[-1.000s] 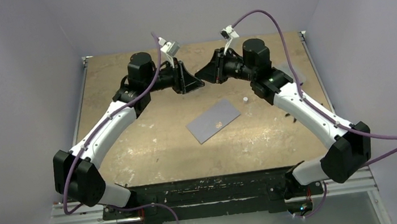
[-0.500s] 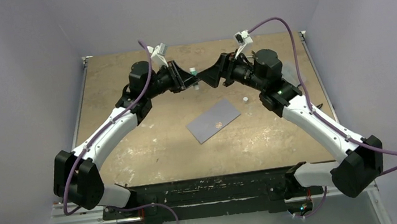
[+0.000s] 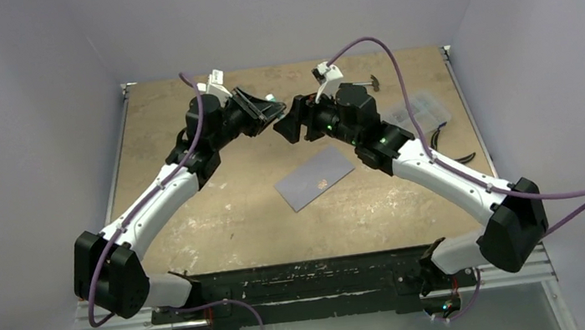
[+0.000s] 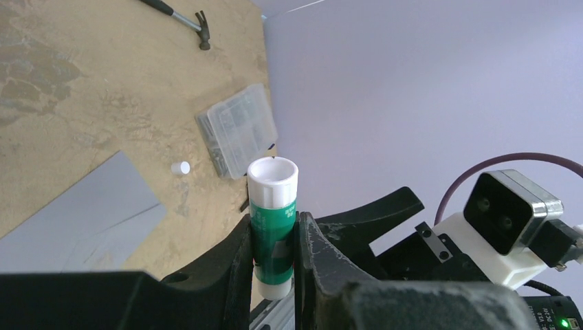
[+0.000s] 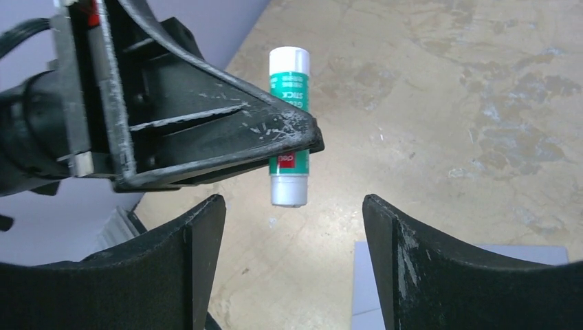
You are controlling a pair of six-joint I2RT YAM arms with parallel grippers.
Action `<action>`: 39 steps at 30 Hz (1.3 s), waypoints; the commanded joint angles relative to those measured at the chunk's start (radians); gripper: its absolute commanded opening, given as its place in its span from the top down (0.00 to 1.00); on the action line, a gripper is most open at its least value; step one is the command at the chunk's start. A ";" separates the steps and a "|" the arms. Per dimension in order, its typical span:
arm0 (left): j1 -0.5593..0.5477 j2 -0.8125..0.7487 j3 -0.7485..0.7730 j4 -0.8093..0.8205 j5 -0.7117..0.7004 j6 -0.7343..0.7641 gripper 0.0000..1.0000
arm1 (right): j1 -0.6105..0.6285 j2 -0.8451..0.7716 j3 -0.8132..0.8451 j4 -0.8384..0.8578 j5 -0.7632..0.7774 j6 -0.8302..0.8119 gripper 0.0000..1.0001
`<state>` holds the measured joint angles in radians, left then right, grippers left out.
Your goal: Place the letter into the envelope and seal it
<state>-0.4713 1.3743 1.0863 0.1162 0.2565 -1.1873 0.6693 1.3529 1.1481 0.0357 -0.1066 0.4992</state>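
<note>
Aloft, glue stick (image 4: pixel 273 206) tight in left pincer (image 4: pixel 273 240)

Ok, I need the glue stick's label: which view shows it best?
Right wrist: the glue stick hangs side-on, print partly showing beside the left gripper. Left wrist shows its white end and green body, clamped. Top external: too small.
</note>
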 commanded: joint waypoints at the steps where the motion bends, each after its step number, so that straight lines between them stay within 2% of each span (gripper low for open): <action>1: 0.005 -0.001 0.039 0.024 0.005 -0.069 1.00 | 0.008 0.016 0.087 0.000 0.100 -0.040 0.26; 10: 0.006 0.003 0.047 0.025 0.031 -0.099 1.00 | 0.009 0.058 0.104 0.060 0.100 -0.018 0.50; 13: 0.005 0.009 0.055 0.027 0.063 -0.110 1.00 | 0.009 0.068 0.104 0.075 0.091 -0.024 0.64; 16: 0.005 0.008 0.054 0.027 0.091 -0.122 0.93 | 0.009 0.053 0.072 0.126 0.094 -0.037 0.81; 18: 0.006 -0.003 0.048 0.027 0.099 -0.119 0.81 | 0.004 0.036 0.050 0.141 0.036 -0.046 0.88; 19: 0.006 -0.012 0.040 0.027 0.096 -0.109 0.67 | 0.001 0.026 0.043 0.146 0.025 -0.075 0.90; 22: 0.034 -0.031 0.032 -0.014 0.106 -0.037 0.37 | -0.030 -0.010 0.013 0.132 -0.051 -0.192 0.92; 24: 0.066 -0.031 0.033 -0.031 0.164 -0.003 0.29 | -0.063 -0.031 0.002 0.098 -0.195 -0.297 0.92; 28: 0.098 -0.021 0.032 -0.018 0.307 0.034 0.26 | -0.066 -0.085 -0.023 0.023 -0.372 -0.475 0.96; 34: 0.100 -0.045 -0.005 -0.040 0.432 0.065 0.28 | -0.066 -0.130 -0.039 -0.046 -0.387 -0.645 0.99; 39: 0.099 -0.042 -0.032 -0.016 0.517 0.033 0.32 | -0.066 -0.132 -0.048 -0.065 -0.364 -0.680 1.00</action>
<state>-0.3733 1.3636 1.0821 0.0799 0.6624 -1.1584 0.5991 1.2392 1.1088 -0.0151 -0.4438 -0.0940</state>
